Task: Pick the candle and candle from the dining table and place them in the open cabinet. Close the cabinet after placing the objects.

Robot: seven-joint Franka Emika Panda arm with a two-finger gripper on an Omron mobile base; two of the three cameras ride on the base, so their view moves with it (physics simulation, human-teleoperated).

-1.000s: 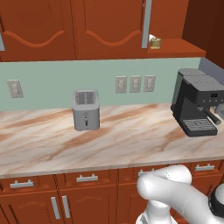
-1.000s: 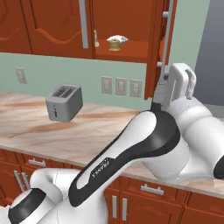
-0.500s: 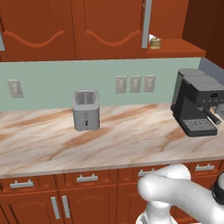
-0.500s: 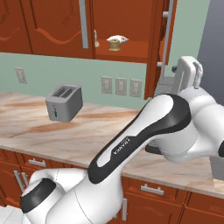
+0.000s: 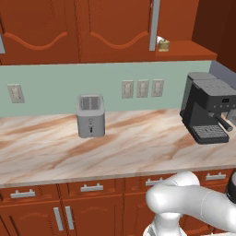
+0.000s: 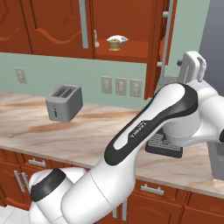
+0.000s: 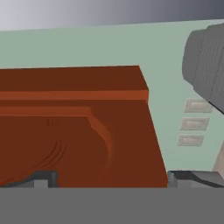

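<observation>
Both candles stand together on the shelf of the open cabinet (image 6: 131,48): a squat tan-yellow candle (image 6: 114,44) (image 5: 163,45) and a pale cream candle (image 6: 120,39) (image 5: 159,40) to its left. The cabinet's door (image 6: 158,52) stands swung out, its silver bar handle (image 6: 167,35) facing right. My gripper (image 6: 184,65) hovers to the right of that door, apart from it. In the hand view the door's arched outer face (image 7: 74,127) lies ahead, and my gripper (image 7: 116,179) is open with nothing between its fingertips (image 7: 41,178). The dining table is out of view.
Below the cabinets runs a marble counter (image 5: 138,147) with a grey toaster (image 5: 91,115) (image 6: 64,103) and a black coffee machine (image 5: 209,113) (image 7: 209,65). Wall outlets (image 5: 142,87) sit between them. Closed cabinet doors (image 5: 69,27) hang to the left.
My hand has drifted to the right and slightly up, away from the open door's edge. The door, the candles and the jaws' width are unchanged.
</observation>
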